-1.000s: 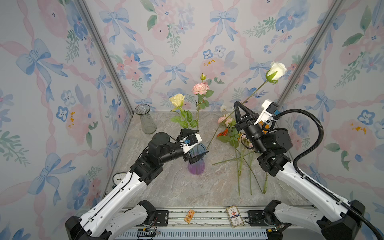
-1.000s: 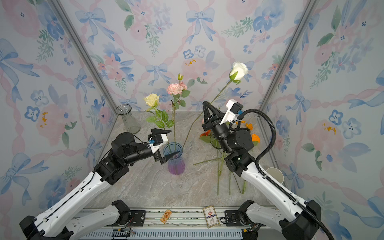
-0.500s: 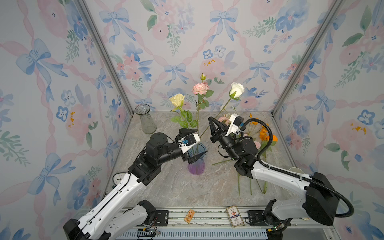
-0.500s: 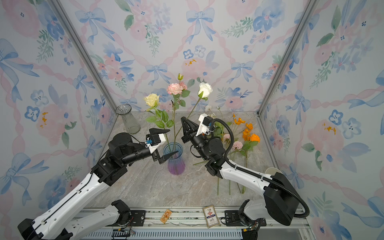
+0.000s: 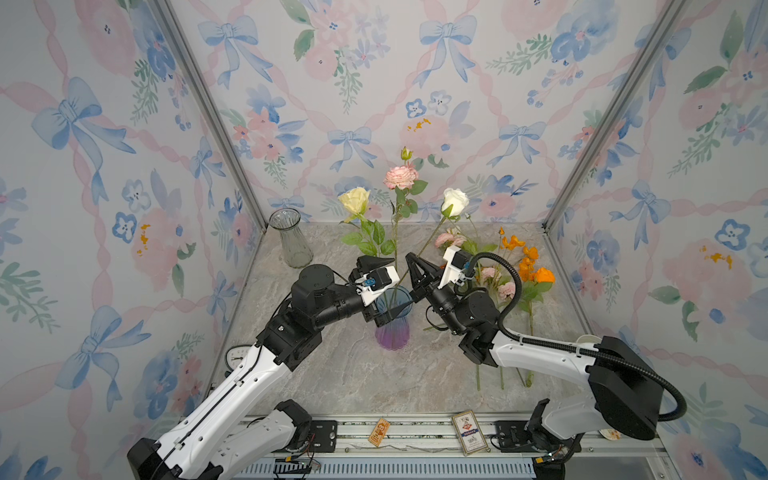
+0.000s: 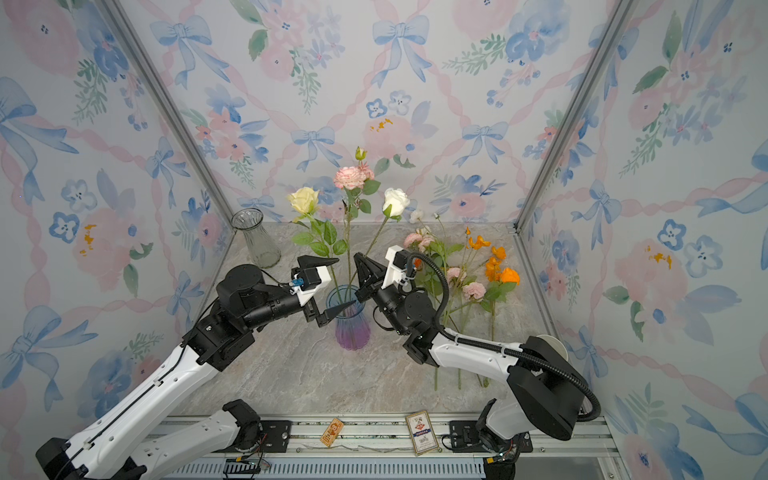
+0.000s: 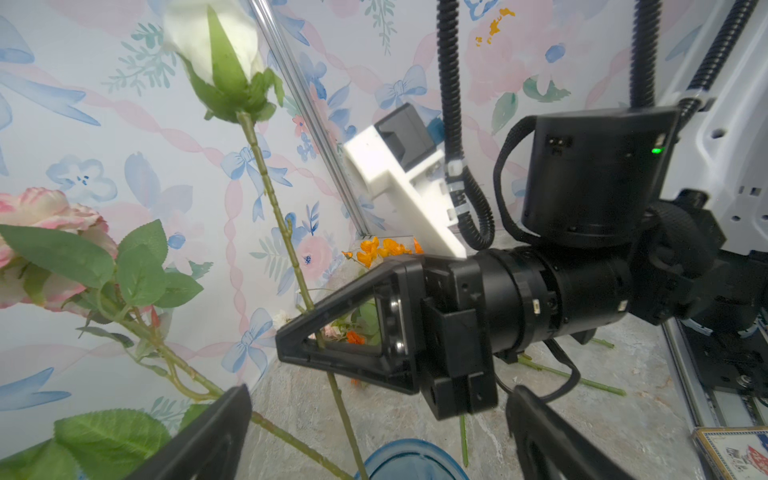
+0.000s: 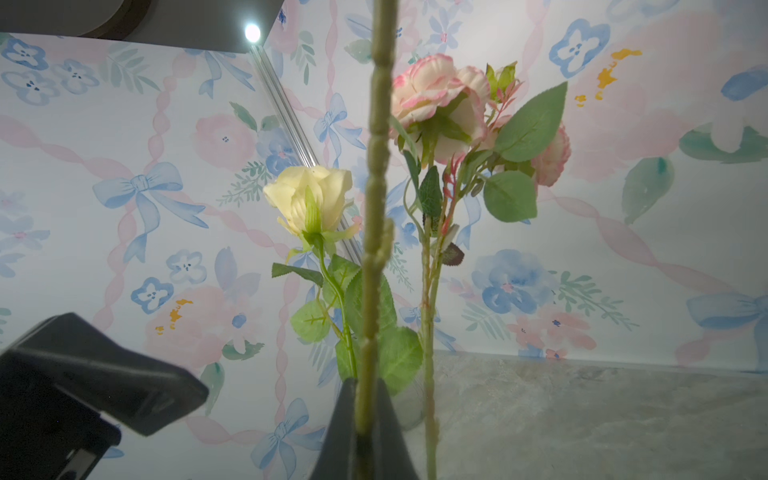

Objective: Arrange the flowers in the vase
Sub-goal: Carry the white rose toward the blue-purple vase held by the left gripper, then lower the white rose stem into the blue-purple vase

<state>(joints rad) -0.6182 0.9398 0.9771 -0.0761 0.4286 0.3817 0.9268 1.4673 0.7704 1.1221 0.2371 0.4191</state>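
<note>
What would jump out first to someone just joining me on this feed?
The white rose at centre, its stem pinched in the shut right gripper and slanting down toward the blue-purple vase, where a cream rose and pink rose already stand. The left gripper hangs open at the vase's mouth; loose flowers lie on the table to the right.

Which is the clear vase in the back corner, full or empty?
Empty. In both top views the clear vase stands upright, and its glass shows no stems or flowers inside.
</note>
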